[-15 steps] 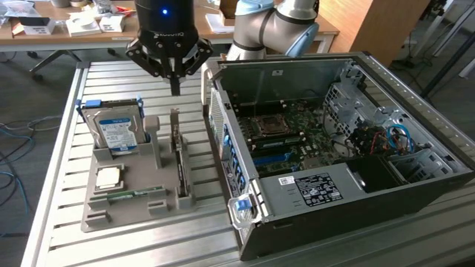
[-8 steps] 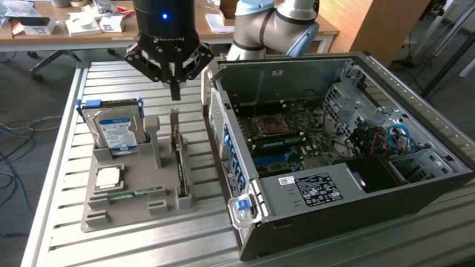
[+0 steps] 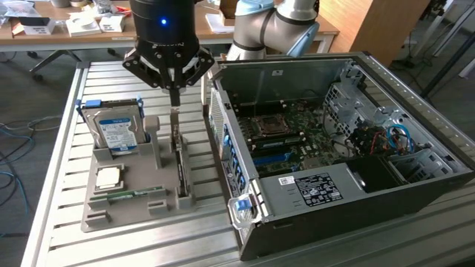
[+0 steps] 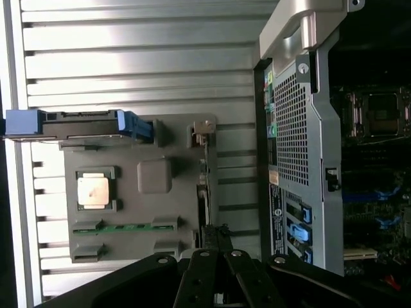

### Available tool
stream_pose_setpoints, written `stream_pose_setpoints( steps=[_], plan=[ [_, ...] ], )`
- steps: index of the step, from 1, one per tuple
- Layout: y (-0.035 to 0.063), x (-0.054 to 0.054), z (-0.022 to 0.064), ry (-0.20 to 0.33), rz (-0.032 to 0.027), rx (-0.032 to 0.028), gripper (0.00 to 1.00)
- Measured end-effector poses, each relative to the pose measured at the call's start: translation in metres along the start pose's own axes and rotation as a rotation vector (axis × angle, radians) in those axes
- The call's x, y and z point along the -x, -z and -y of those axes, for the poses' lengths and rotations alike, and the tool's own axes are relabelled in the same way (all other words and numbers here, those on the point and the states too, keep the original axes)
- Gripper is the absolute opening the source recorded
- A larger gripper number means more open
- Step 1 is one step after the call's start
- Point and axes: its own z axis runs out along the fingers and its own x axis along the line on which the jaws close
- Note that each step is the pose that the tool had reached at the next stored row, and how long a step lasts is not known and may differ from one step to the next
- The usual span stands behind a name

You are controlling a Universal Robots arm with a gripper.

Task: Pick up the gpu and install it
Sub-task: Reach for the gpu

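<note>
Nothing here that I can read for certain, blue label (image 3: 120,136) on the hard drive (image 3: 100,119) beside the computer case (image 3: 356,217) (print too small), white sticker (image 3: 317,187) inside the case, dark sticker (image 4: 275,212) on the case's back panel, both illegible.

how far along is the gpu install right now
Done: the hand is down at the gpu and is shut on nothing. In hand: nothing; that card is standing edge-up in the gray holder. Left: it is not yet lifted out, nor seated in the open computer case.
</note>
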Motion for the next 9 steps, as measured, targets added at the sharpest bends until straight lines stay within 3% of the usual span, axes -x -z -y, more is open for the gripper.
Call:
stream_pose_setpoints(
  steps=[9],
  plan=[
    [0.0002,-0.001,0.0133,0.0,0.0,0.0,0.11]
  ],
)
